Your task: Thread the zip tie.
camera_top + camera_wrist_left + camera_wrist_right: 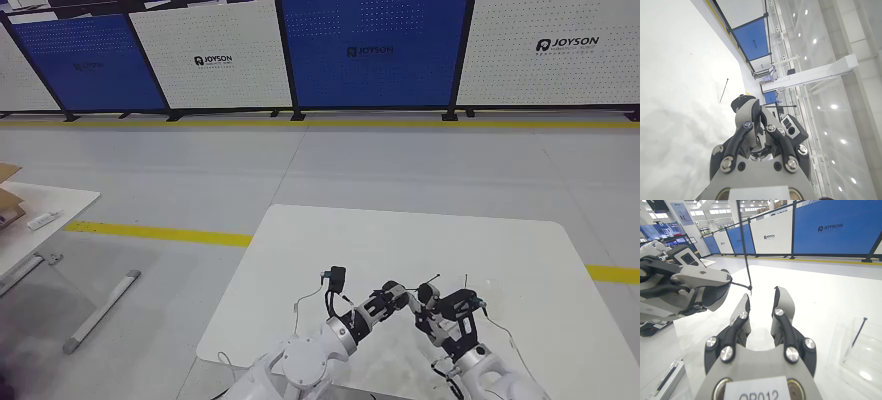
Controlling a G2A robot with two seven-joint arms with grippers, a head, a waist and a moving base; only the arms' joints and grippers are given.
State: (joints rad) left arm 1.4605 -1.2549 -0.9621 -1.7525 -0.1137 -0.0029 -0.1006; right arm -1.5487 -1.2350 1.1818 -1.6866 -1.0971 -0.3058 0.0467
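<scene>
A black zip tie (pixel 745 262) hangs in the air between the two grippers, its head (pixel 749 288) just beyond the fingertips of my right gripper (pixel 762 292). That gripper is open and holds nothing. My left gripper (pixel 728 284) is shut on the strap a short way from the head. From the head the long strap rises out of the picture, and a short tip pokes out below it. From above, the left gripper (pixel 403 296) and right gripper (pixel 430 297) meet over the white table (pixel 420 240) near its front edge. In the left wrist view, my left gripper (pixel 753 106) is pressed shut.
A second black zip tie (pixel 859 332) lies in a clear tray (pixel 853 361) on the table to the right of the grippers; this spare tie (pixel 724 91) leans with its head up at the rim. A flat white box (pixel 668 378) with a black strap sits at the table's front left.
</scene>
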